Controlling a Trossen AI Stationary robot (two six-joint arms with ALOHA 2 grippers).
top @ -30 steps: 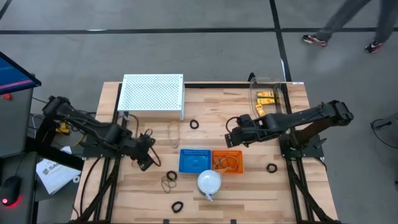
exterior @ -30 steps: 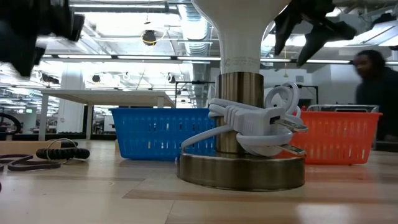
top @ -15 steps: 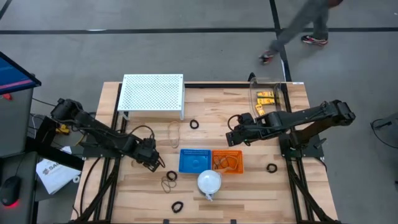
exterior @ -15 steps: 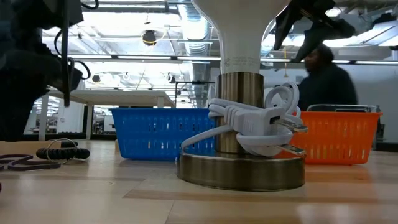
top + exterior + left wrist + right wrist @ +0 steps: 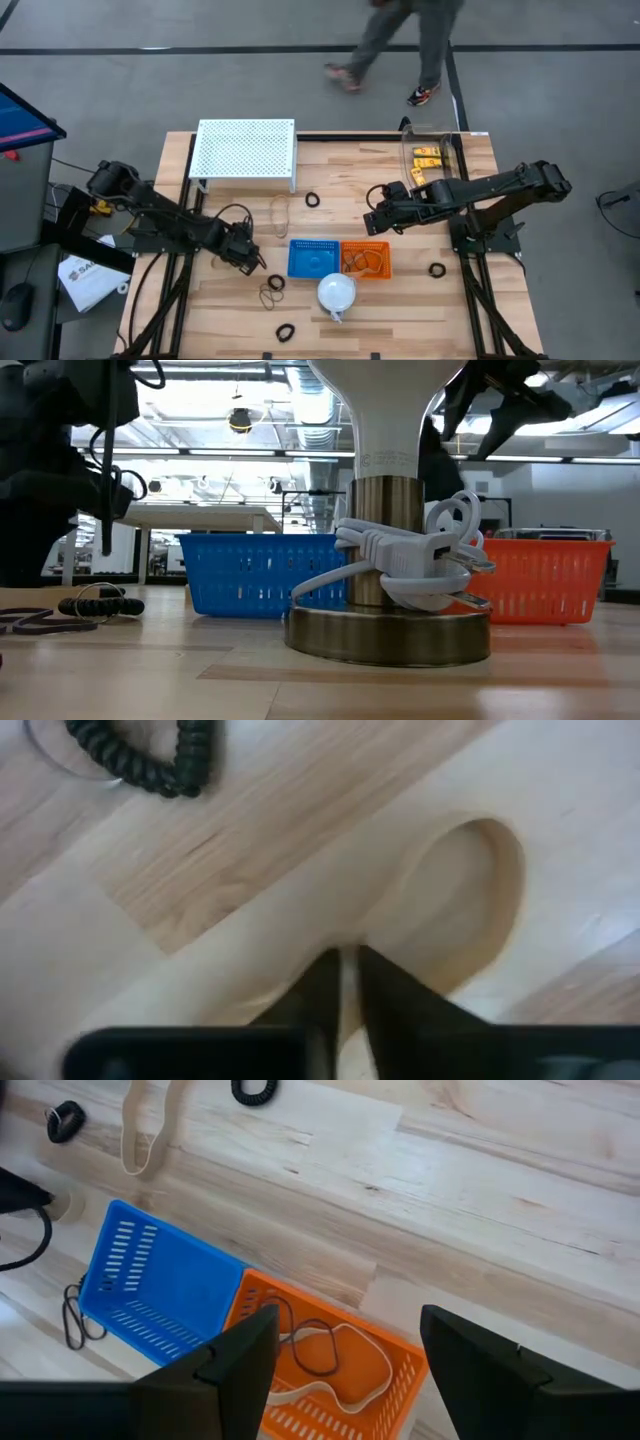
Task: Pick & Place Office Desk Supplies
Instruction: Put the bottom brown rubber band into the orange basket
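Spanning the scene: wooden table (image 5: 420, 310), with both arms over its middle band.
White perforated rack (image 5: 246, 152): at 11 o'clock on the table, against the far edge.
Clear bin (image 5: 430, 155): at 1 o'clock, holding yellow clips (image 5: 427, 160).
Blue basket (image 5: 313, 257): just below table centre, touching the orange basket (image 5: 365, 260) on its 3 o'clock side.
Orange basket contents: tan and dark rubber-band loops (image 5: 330, 1355) lying inside.
White dome-shaped lamp (image 5: 337, 293): at 6 o'clock of the two baskets, its cord wound round the stem.
Left gripper (image 5: 252, 262): at 9 o'clock of the blue basket, low at the wood, fingers nearly together with only a thin slit between them; whether anything is pinched cannot be told.
Right gripper (image 5: 372, 222): at 12 o'clock of the orange basket, hanging above it, jaws released and wide apart, nothing between them.
Black coiled rings: one (image 5: 313, 200) at 12 o'clock of the blue basket, one (image 5: 436, 269) at 3 o'clock of the orange basket, one (image 5: 286, 331) near the front edge.
Dark band loops (image 5: 272, 292): on the wood at 7 o'clock of the blue basket.
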